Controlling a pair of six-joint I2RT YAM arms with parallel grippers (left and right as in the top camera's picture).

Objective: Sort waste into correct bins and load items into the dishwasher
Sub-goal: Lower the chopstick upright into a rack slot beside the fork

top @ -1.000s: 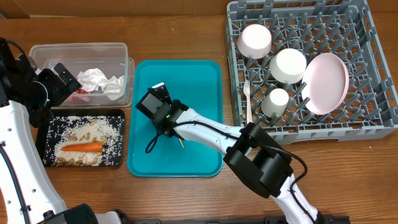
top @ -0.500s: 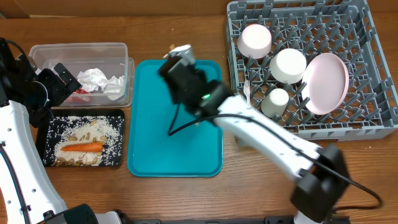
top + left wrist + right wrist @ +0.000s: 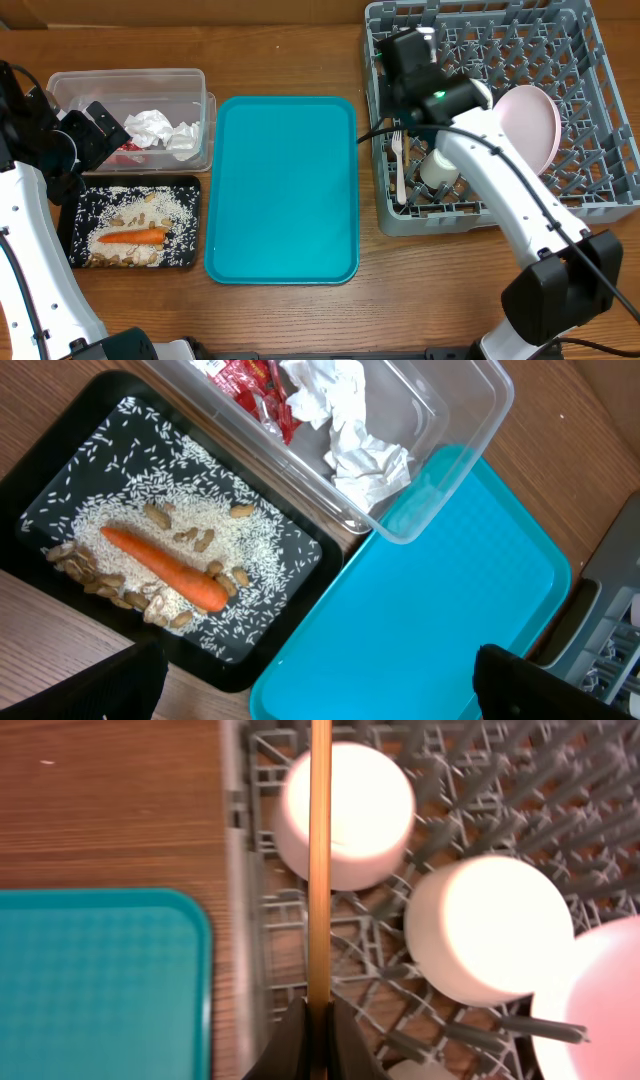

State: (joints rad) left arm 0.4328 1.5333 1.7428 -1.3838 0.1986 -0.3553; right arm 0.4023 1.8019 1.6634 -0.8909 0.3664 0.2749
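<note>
My right gripper [image 3: 320, 1012] is shut on a thin wooden stick [image 3: 320, 850] and hovers over the left rear corner of the grey dishwasher rack [image 3: 600, 190]. Under it in the right wrist view are two white bowls [image 3: 360, 815] [image 3: 490, 930]. The rack also holds a plate [image 3: 530, 130], a small cup [image 3: 440, 165] and a fork [image 3: 400, 165]. My left gripper [image 3: 320, 690] is open, above the black tray [image 3: 60, 470] with the carrot [image 3: 165, 565] and grains. The clear tub [image 3: 70, 85] holds napkins [image 3: 165, 132] and a red wrapper [image 3: 255, 390].
A teal serving tray [image 3: 285, 190] lies bare between the bins and the rack. The right arm [image 3: 500, 170] reaches across the rack's middle. Brown table wood [image 3: 300, 50] shows behind the tray.
The right arm has lifted the stick off the teal tray and swung it right and back to the rack's left rear corner. The left arm has stayed still.
</note>
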